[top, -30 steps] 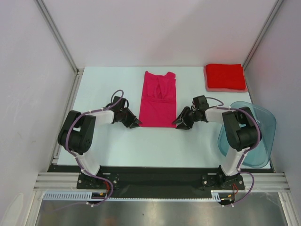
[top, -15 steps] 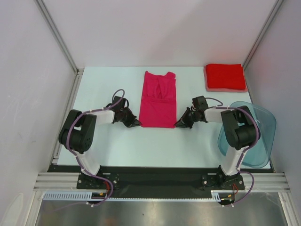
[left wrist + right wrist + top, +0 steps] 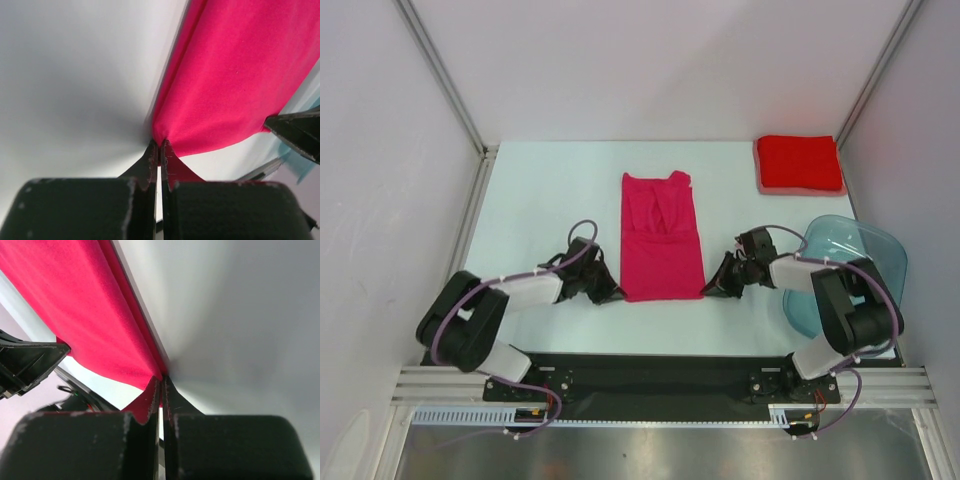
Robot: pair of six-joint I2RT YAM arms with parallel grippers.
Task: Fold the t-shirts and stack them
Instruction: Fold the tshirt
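The magenta-pink t-shirt [image 3: 662,235] lies folded into a long strip in the middle of the table. My left gripper [image 3: 616,293] is shut on its near left corner, seen in the left wrist view [image 3: 159,146] pinching the cloth [image 3: 235,75]. My right gripper [image 3: 710,289] is shut on its near right corner, seen in the right wrist view [image 3: 161,380] gripping the cloth [image 3: 75,305]. The brighter red t-shirt [image 3: 799,164] lies folded at the far right corner.
A translucent blue-grey tub [image 3: 850,275] stands at the right edge beside the right arm. Metal frame posts rise at the far corners. The table's near edge lies just below both grippers.
Both grippers closed on the near corners of the magenta-pink t-shirt and pulled it toward the near edge; the whole strip slid nearer.
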